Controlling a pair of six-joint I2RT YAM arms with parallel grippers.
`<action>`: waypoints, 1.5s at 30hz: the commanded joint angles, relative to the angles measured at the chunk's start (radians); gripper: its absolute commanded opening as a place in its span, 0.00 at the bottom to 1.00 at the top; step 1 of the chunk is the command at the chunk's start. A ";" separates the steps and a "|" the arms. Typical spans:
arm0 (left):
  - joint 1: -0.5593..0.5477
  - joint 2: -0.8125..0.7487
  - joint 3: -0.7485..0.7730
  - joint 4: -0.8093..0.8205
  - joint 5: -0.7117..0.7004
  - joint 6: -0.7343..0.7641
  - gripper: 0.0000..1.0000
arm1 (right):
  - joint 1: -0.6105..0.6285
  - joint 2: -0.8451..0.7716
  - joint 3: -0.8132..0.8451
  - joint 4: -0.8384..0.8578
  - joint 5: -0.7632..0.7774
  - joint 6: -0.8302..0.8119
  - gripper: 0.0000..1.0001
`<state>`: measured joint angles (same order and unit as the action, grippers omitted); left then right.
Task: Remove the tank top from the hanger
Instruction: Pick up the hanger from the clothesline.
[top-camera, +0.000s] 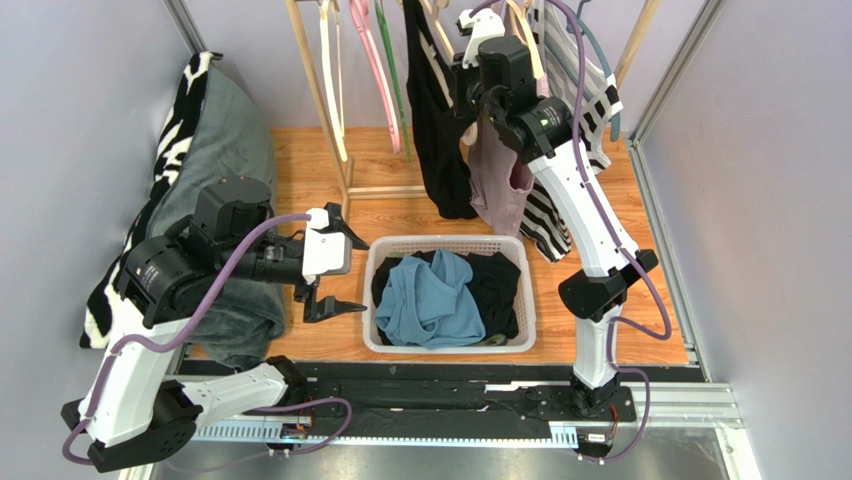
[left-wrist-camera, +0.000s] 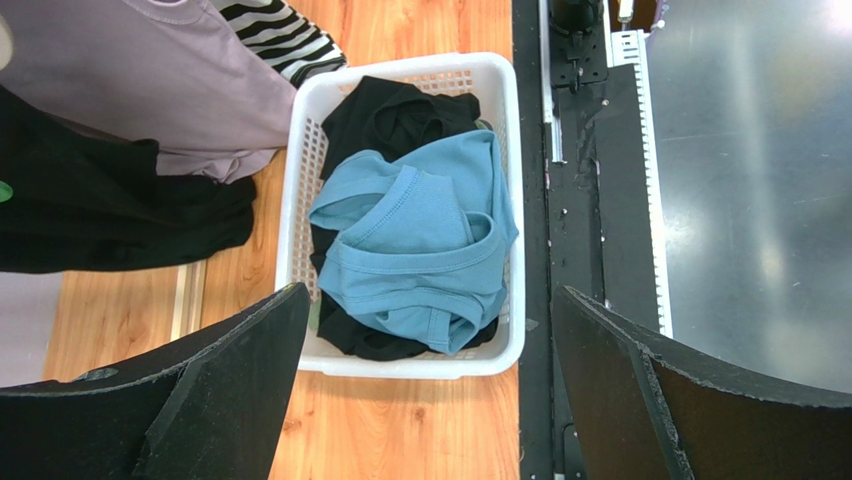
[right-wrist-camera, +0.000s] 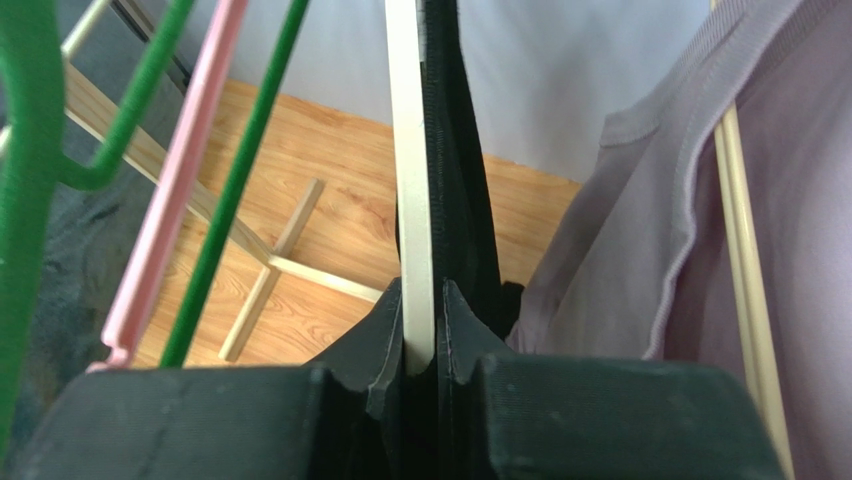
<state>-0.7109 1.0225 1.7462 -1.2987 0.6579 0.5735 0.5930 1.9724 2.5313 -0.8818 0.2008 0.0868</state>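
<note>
A black tank top (top-camera: 437, 130) hangs from a cream hanger (right-wrist-camera: 409, 180) on the rack at the back. Its black strap (right-wrist-camera: 450, 170) runs along the right side of the hanger arm. My right gripper (right-wrist-camera: 422, 300) is shut on that hanger arm, the strap pressed against the right pad. Seen from above, the right gripper (top-camera: 463, 75) reaches up into the hanging clothes. My left gripper (top-camera: 345, 270) stands wide open and holds nothing, left of the basket. In the left wrist view, the left gripper (left-wrist-camera: 430, 290) hovers over the basket's near rim.
A white laundry basket (top-camera: 380, 345) holds a blue top (top-camera: 430, 300) and black clothes. A mauve top (top-camera: 500, 180) and a striped one (top-camera: 550, 220) hang right of the black one. Pink (right-wrist-camera: 175, 200) and green (right-wrist-camera: 235, 190) hangers hang left. A grey and zebra-print pile (top-camera: 215, 130) lies far left.
</note>
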 joint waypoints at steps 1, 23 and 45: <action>0.007 -0.006 0.009 0.006 0.029 -0.011 0.99 | 0.001 -0.087 -0.017 0.220 0.002 0.016 0.00; 0.011 -0.013 -0.007 0.009 0.016 -0.004 0.99 | -0.013 -0.216 -0.085 0.348 -0.007 0.021 0.00; 0.014 -0.022 -0.022 0.018 0.020 -0.012 0.99 | -0.027 -0.205 0.035 -0.160 -0.101 0.093 0.00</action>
<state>-0.6998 1.0023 1.7218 -1.2980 0.6575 0.5735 0.5713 1.8107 2.4645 -1.0363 0.1272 0.1535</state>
